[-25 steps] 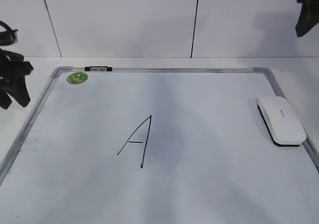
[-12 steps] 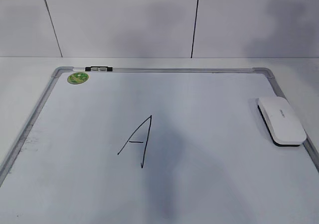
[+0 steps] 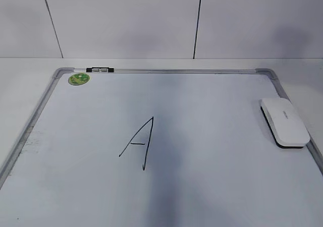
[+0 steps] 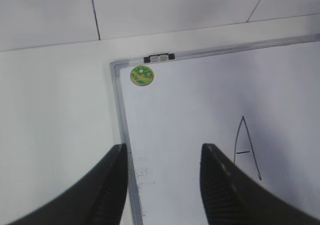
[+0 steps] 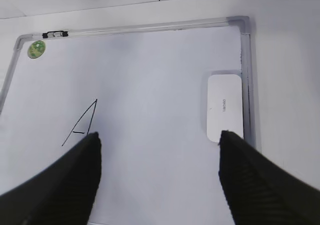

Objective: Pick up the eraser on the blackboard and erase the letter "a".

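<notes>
The blackboard (image 3: 166, 71) is a white dry-erase board with a grey frame, lying flat; it also shows in the left wrist view (image 4: 120, 110) and the right wrist view (image 5: 135, 29). The white eraser (image 3: 284, 122) lies on its right edge, dark felt down, and is also in the right wrist view (image 5: 224, 107). The only writing is a tall angular capital "A" (image 3: 139, 144). No small cursive letter "a" shows. My left gripper (image 4: 163, 147) is open and empty, high over the board's left frame. My right gripper (image 5: 159, 135) is open and empty, high above the board. Neither shows in the exterior view.
A round green sticker (image 3: 78, 78) and a small black clip (image 3: 99, 70) sit at the board's far left corner. Faint smudges mark the board near its left frame (image 3: 31, 138). A white table surrounds the board, and a white panelled wall stands behind.
One second ago both grippers showed at the exterior view's left edge and top right corner. They have since left that view. The eraser and the board have not moved.
</notes>
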Tool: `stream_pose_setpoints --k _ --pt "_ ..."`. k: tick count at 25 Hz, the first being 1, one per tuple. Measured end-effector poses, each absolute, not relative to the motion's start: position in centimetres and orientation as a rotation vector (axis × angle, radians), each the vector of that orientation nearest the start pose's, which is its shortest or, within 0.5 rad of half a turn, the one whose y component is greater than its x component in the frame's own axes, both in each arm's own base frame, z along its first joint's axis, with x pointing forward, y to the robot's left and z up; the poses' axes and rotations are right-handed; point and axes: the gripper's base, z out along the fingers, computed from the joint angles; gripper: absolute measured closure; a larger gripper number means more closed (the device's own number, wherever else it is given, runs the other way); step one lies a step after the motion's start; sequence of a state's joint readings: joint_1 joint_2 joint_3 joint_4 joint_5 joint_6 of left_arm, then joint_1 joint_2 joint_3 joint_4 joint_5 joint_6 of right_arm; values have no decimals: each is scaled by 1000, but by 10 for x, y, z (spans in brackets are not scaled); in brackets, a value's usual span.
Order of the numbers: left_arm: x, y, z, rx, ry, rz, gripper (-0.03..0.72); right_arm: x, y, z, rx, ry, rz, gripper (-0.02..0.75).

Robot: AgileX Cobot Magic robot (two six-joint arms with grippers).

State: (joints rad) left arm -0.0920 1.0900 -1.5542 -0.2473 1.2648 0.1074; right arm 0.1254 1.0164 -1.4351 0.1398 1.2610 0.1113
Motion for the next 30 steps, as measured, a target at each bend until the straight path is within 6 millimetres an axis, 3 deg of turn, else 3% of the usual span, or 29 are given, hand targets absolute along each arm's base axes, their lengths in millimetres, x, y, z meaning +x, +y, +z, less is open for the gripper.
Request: stream_pose_setpoints --k 9,12,17,23,30 --pt "98 -41 505 376 2087 -337 330 50 19 453 -51 2150 316 155" --pt "79 -39 498 397 2071 -351 330 20 16 447 -57 2083 319 155" --pt "57 -35 468 431 2107 -372 330 -20 11 427 -63 2003 322 155" --pt "35 -31 428 476 2152 -388 333 -36 8 395 -63 1998 322 155" --pt "13 -23 393 484 2162 -382 345 -26 10 352 -91 2101 298 155"
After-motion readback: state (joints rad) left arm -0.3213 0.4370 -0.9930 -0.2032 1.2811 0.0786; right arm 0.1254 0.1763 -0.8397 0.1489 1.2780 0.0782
